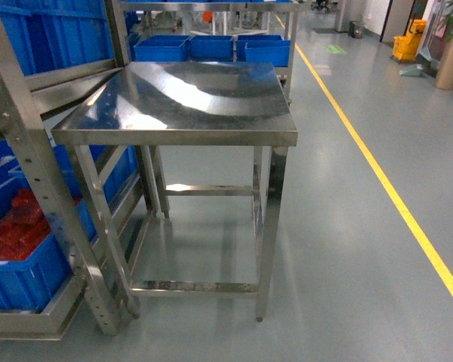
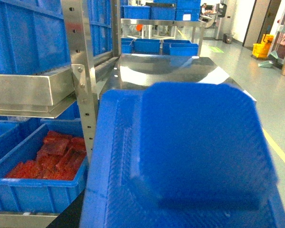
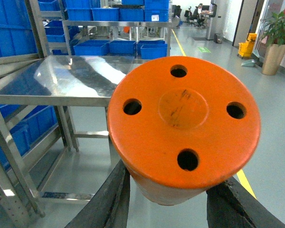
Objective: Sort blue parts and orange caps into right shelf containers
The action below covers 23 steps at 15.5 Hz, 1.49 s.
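An orange cap (image 3: pixel 183 128), round with four holes in its face, fills the right wrist view. My right gripper (image 3: pixel 171 176) is shut on it, one black finger (image 3: pixel 109 204) against each side. A blue part (image 2: pixel 194 152) with a textured surface fills the left wrist view, with my left gripper (image 2: pixel 156 211) shut on it. Its fingers are hidden except for a dark sliver at the lower left. Neither gripper shows in the head view. Blue shelf containers (image 1: pixel 19 283) sit on the steel shelf (image 1: pixel 26 151) at the left. The lowest container holds red pieces (image 1: pixel 15 226).
A stainless-steel table (image 1: pixel 181 102) stands straight ahead, its corner against the shelf. More blue bins (image 1: pixel 211 47) sit on a rack behind it. A yellow floor line (image 1: pixel 377 173) runs along the right; a yellow mop bucket (image 1: pixel 408 45) and a potted plant (image 1: pixel 451 64) stand far right.
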Motion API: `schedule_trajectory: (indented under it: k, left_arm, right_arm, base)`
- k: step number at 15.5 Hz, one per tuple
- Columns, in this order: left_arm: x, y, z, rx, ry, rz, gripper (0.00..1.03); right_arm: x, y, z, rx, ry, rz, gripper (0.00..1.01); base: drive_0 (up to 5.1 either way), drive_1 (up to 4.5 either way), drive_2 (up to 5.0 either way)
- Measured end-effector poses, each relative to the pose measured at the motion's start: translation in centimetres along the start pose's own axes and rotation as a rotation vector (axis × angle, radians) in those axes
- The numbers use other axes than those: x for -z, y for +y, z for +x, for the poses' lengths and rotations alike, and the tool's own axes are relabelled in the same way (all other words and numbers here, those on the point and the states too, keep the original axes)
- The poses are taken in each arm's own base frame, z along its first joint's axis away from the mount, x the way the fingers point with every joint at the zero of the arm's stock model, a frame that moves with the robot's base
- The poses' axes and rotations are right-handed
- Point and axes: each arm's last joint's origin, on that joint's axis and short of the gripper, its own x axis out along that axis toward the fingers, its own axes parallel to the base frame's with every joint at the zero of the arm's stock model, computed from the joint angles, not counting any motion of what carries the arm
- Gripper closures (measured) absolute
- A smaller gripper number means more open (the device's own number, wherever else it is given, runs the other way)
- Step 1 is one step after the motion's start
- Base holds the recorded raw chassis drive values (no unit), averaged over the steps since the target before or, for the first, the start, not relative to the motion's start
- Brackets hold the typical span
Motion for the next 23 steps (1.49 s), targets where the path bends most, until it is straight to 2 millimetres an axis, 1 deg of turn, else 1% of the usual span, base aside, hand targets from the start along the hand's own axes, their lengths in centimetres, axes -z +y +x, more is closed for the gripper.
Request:
schedule_trajectory:
  k: [23]
  left_arm:
    - [-0.03,0.00,0.00,0.000,-0.003,0.000,0.61]
  right_arm:
    - [0.00,0.00,0.00,0.000,0.000,0.000,0.62]
  base:
    - [0.0,0.00,0.0]
